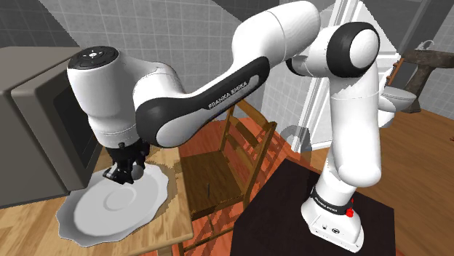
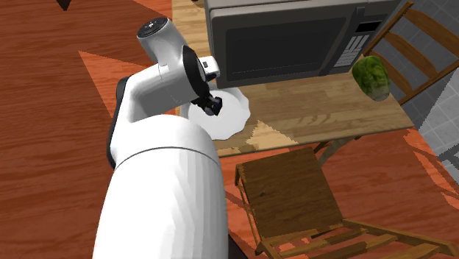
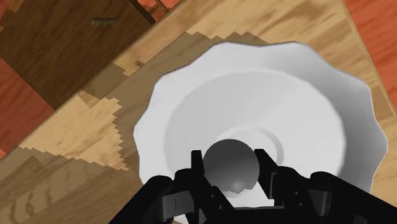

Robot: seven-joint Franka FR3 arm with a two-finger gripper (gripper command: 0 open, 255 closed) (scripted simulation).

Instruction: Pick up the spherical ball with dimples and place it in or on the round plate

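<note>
A plain grey ball sits clasped between my two black fingers, with my gripper shut on it just above the centre of a white round plate with a wavy rim. In the shoulder view the gripper hangs over the far part of the plate, close to its surface. The second exterior view has the gripper over the plate in front of the microwave. I cannot tell whether the ball touches the plate.
A grey microwave stands right behind the plate on the wooden table. A green melon-like thing lies at the table's far end. A wooden chair stands beside the table, near the dark stand.
</note>
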